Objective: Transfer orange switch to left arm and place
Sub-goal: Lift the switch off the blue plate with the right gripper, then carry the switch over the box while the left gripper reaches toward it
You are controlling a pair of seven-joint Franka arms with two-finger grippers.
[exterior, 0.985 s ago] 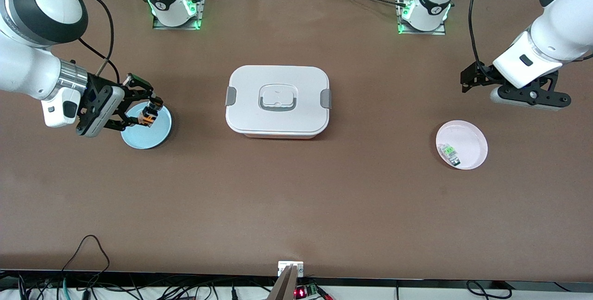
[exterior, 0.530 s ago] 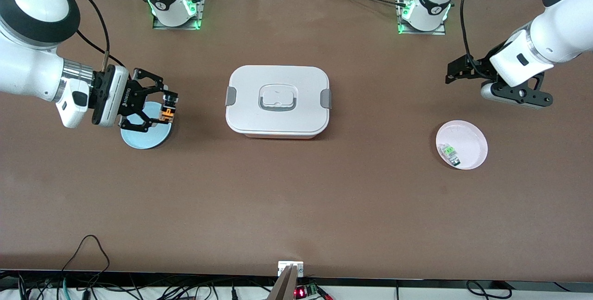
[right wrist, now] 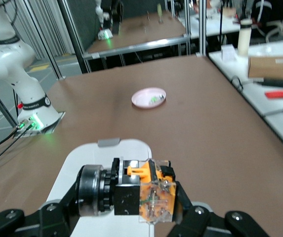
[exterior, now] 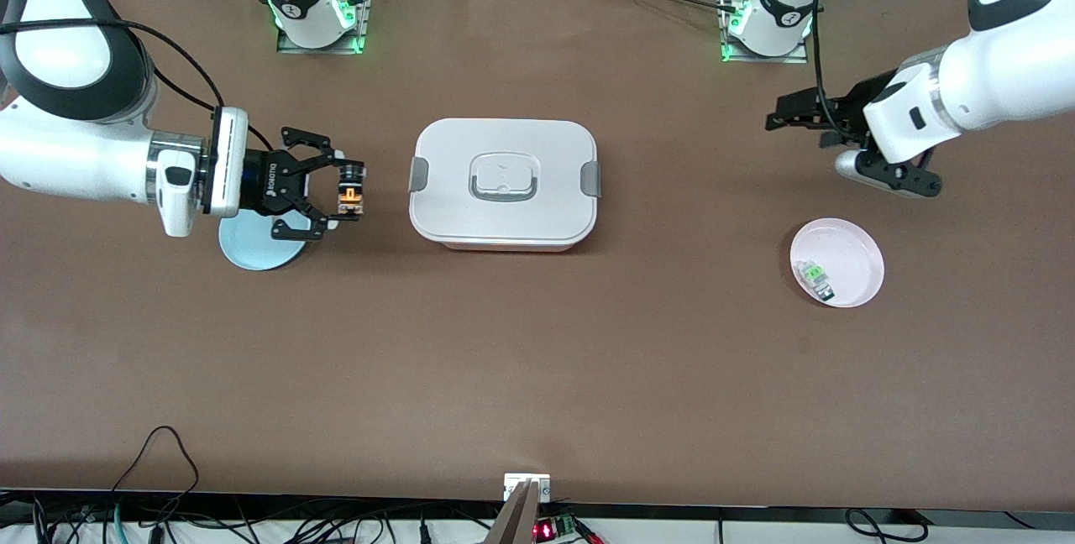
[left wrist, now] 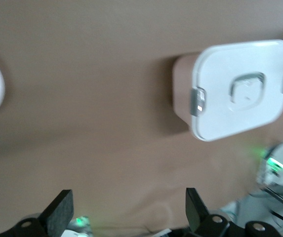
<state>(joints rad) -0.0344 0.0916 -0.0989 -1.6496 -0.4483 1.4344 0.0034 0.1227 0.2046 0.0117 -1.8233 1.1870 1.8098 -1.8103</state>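
My right gripper (exterior: 348, 191) is shut on the orange switch (exterior: 349, 190) and holds it in the air over the table, between the blue plate (exterior: 250, 248) and the box (exterior: 504, 183). In the right wrist view the switch (right wrist: 148, 195) sits clamped between the fingers, with the white box lid (right wrist: 84, 158) just under it. My left gripper (exterior: 777, 121) is open and empty, up over the table between the box and the left arm's end. In the left wrist view its two fingertips (left wrist: 60, 215) stand wide apart and the box (left wrist: 240, 89) shows ahead.
A pink plate (exterior: 840, 263) with a small green-and-clear component (exterior: 815, 278) lies toward the left arm's end, nearer the front camera than the left gripper. It also shows in the right wrist view (right wrist: 149, 97). The blue plate bears nothing.
My right gripper has lifted the switch off the blue plate and carried it toward the box, turning level. My left gripper has swung in toward the box.
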